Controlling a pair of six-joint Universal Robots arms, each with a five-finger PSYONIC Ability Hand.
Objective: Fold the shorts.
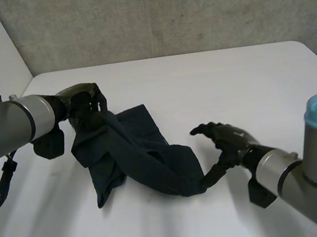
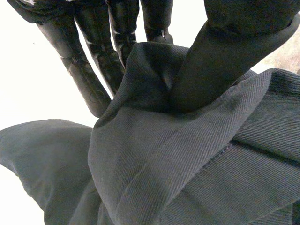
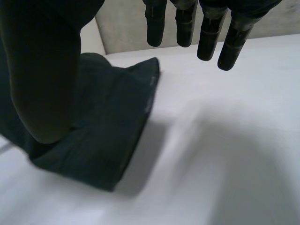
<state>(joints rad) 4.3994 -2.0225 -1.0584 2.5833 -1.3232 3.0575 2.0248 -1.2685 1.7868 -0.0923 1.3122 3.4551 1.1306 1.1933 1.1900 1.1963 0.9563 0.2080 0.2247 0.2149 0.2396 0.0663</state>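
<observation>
The dark navy shorts trail from my left hand down onto the white table and across toward my right hand. My left hand holds one end of them lifted off the table. In the left wrist view the cloth is pinched between its fingers and thumb. The right hand moves low at the other end of the shorts, its thumb by the cloth's corner. In the right wrist view its fingers are straight and spread above bare table, with the thumb in front of the shorts, gripping nothing.
The white table stretches bare behind and to the right of the shorts. A grey concrete wall runs along its far edge. The table's left corner lies just behind my left arm.
</observation>
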